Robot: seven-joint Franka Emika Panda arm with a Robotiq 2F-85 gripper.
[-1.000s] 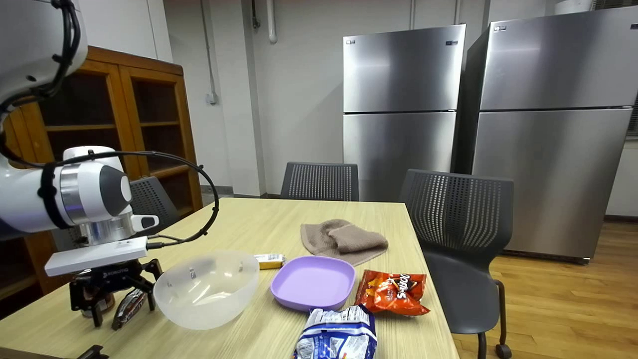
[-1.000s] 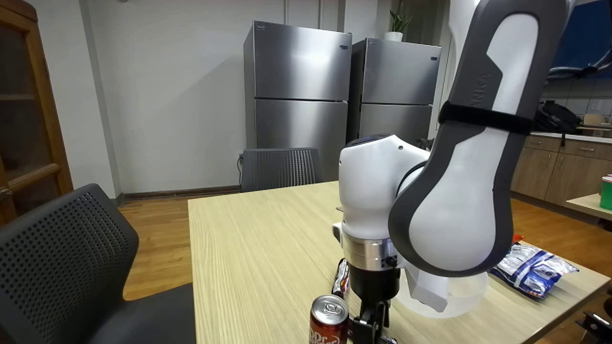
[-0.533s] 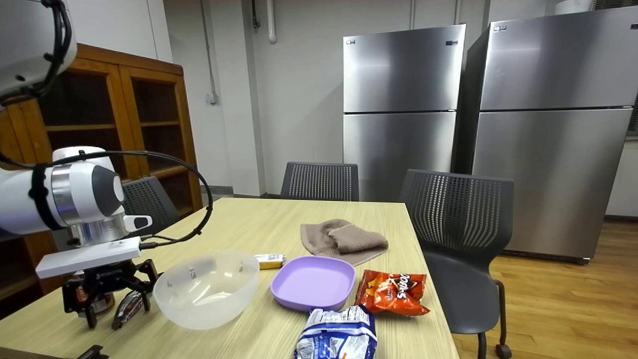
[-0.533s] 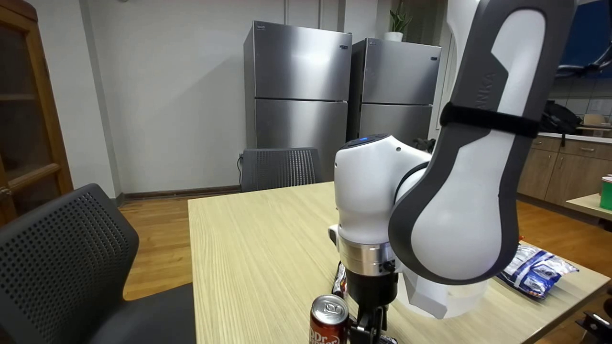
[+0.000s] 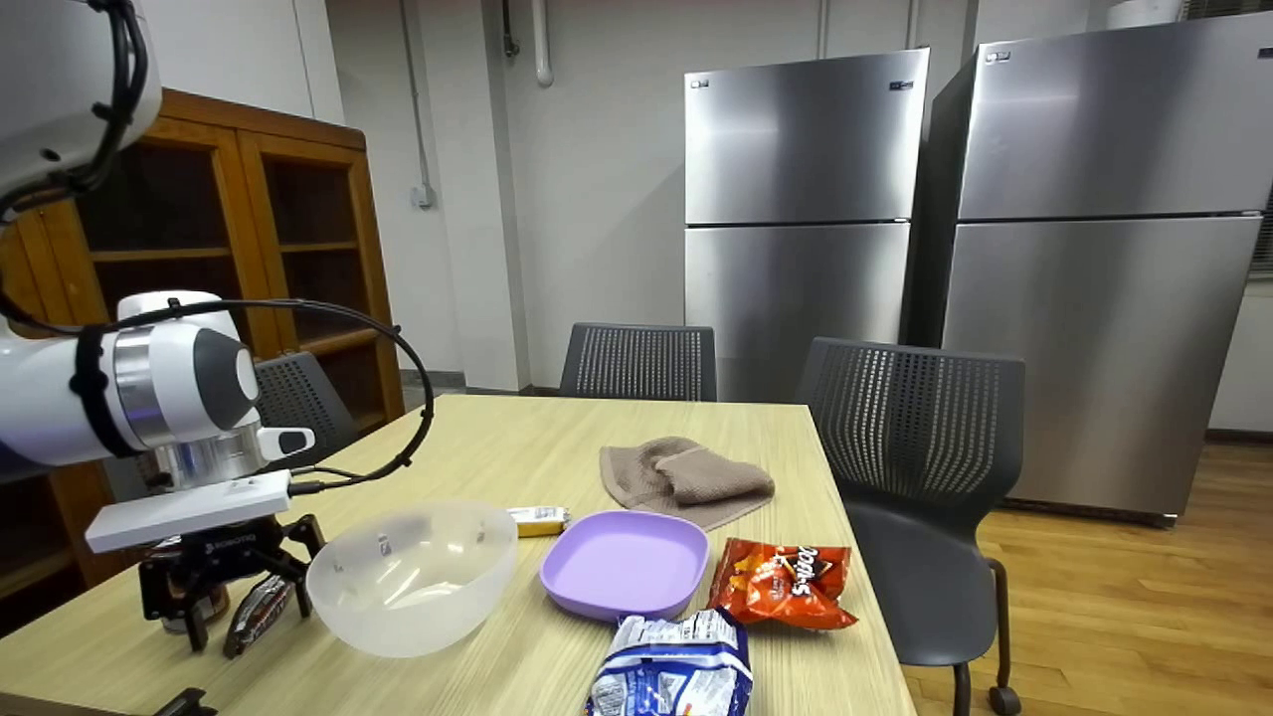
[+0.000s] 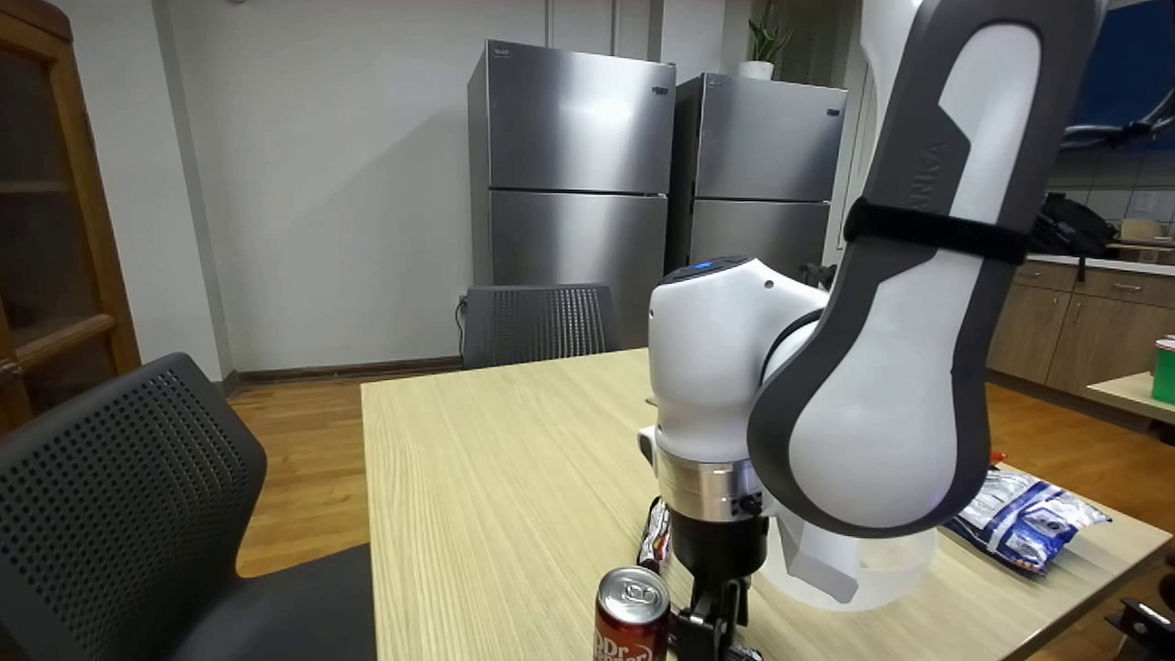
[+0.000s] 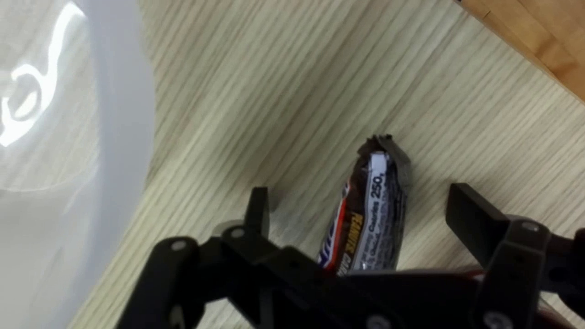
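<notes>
I count at least two wrapped bars (image 7: 370, 219), two snack bags (image 5: 784, 585), one can (image 6: 633, 608), one bowl (image 5: 408, 628), one plate (image 5: 627, 562), one towel (image 5: 696, 479), two refrigerators (image 5: 794, 288).

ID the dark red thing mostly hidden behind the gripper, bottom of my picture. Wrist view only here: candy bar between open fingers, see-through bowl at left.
Observer: Most likely the soda can; both exterior views show it standing close by the gripper. Can't tell if they touch.
Operator: Copy. What's past the bowl, on the side away from the bar?
Observer: A purple plate. An exterior view shows the bowl standing between it and the candy bar.
</notes>
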